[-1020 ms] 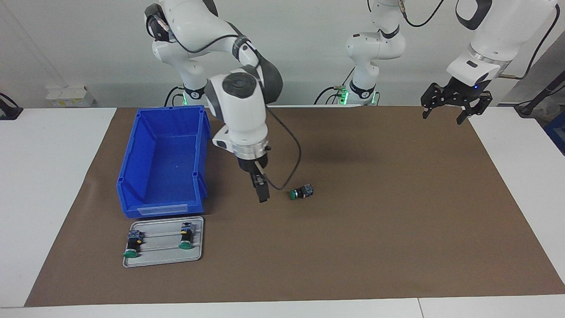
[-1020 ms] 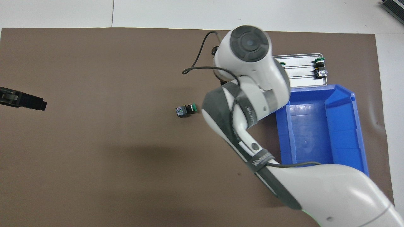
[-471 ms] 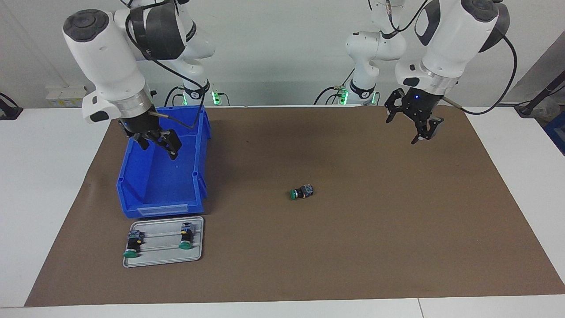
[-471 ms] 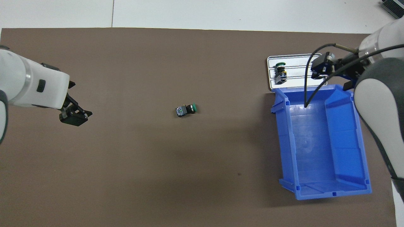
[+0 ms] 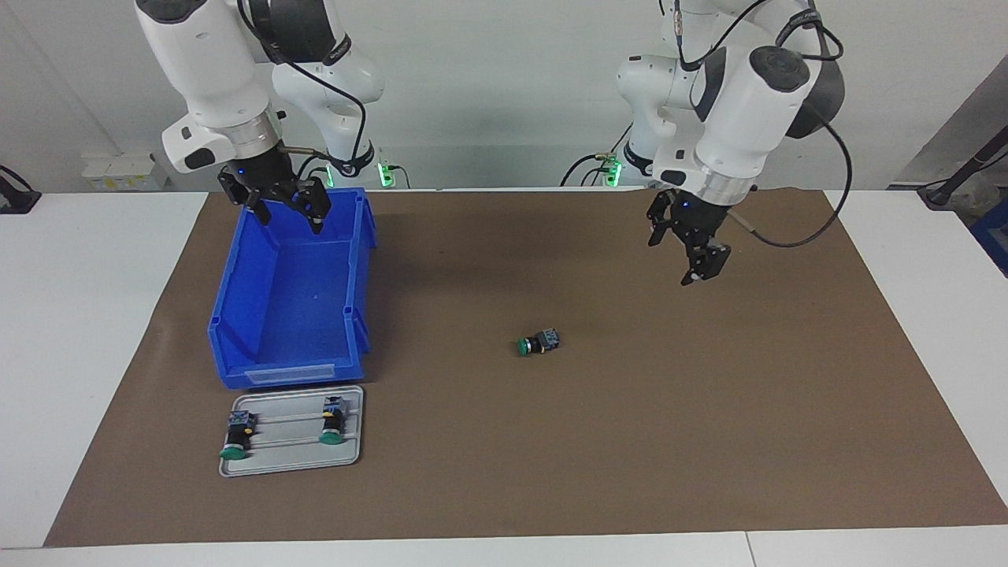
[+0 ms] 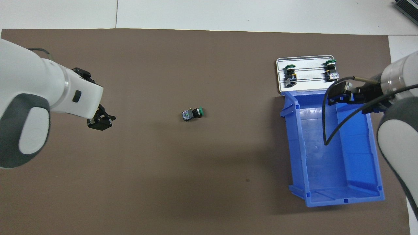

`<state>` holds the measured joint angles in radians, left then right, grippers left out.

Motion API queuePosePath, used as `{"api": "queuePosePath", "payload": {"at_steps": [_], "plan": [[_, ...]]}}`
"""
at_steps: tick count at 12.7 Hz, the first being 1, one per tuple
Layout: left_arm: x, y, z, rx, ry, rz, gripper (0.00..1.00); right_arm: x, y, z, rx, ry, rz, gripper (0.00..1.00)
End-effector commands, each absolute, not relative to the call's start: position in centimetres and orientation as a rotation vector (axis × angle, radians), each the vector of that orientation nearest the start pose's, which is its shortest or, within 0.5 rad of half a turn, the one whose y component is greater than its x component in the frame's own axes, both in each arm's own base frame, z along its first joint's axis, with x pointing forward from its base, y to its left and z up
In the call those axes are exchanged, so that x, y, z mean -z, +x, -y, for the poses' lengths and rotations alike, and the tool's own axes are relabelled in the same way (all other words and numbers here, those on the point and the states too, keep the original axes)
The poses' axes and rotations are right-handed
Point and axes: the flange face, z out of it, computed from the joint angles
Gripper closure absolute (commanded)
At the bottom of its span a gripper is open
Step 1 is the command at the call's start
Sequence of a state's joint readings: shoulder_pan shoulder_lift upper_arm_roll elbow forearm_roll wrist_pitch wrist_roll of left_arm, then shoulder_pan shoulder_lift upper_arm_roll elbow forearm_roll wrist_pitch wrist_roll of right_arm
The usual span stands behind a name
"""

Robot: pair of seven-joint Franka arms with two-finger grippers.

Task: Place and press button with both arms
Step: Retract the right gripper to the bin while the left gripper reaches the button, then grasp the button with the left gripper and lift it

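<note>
Where cable crosses, bin [image 6: 356, 169] hidden.

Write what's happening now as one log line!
button: lying loose mid-mat | left tool: open, empty, over mat | right tool: open, empty, over blue bin | tray: two buttons

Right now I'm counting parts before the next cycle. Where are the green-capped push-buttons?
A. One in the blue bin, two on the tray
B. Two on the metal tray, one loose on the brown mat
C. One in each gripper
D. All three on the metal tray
B: two push-buttons lie on the metal tray, and one push-button lies alone on the brown mat.
</note>
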<state>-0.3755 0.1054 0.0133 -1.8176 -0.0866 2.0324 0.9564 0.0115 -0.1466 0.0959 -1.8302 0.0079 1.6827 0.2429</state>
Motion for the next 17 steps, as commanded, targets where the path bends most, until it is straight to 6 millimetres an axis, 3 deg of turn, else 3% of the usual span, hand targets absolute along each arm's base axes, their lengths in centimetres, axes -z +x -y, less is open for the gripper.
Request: {"api": "queuePosePath", "payload": {"at_steps": [1, 3, 6, 8, 9, 12, 13, 17], "plan": [[-46.2, 56.4, 23.7, 0.275, -2.525, -1.928, 0.06, -58.3, 49.7, -5.1, 0.065, -3.122, -0.034, 0.09], [-44.5, 56.5, 25.5, 0.294, -2.542, -1.915, 0.07, -58.3, 50.0, -4.2, 0.088, -3.122, 0.053, 0.03], [-42.6, 56.1, 29.2, 0.328, -2.576, -1.916, 0.07, -58.3, 50.0, -4.1, 0.088, -3.122, 0.029, 0.02], [-41.2, 56.1, 30.5, 0.321, -2.584, -1.919, 0.07, -58.4, 50.0, -4.1, 0.072, -3.122, 0.029, 0.01], [-40.1, 55.5, 32.3, 0.320, -2.581, -1.923, 0.08, -58.5, 50.0, -4.1, 0.072, -3.122, 0.032, 0.01], [-36.1, 56.3, 34.2, 0.280, -2.611, -1.891, 0.09, -58.5, 50.0, -4.7, 0.072, -3.124, 0.056, 0.01], [-35.0, 55.6, 35.8, 0.297, -2.608, -1.890, 0.09, -58.5, 49.9, -4.8, 0.071, -3.122, 0.061, 0.01], [-32.5, 55.5, 37.0, 0.291, -2.600, -1.895, 0.11, -58.5, 50.0, -4.6, 0.072, -3.124, 0.054, 0.01]]}}
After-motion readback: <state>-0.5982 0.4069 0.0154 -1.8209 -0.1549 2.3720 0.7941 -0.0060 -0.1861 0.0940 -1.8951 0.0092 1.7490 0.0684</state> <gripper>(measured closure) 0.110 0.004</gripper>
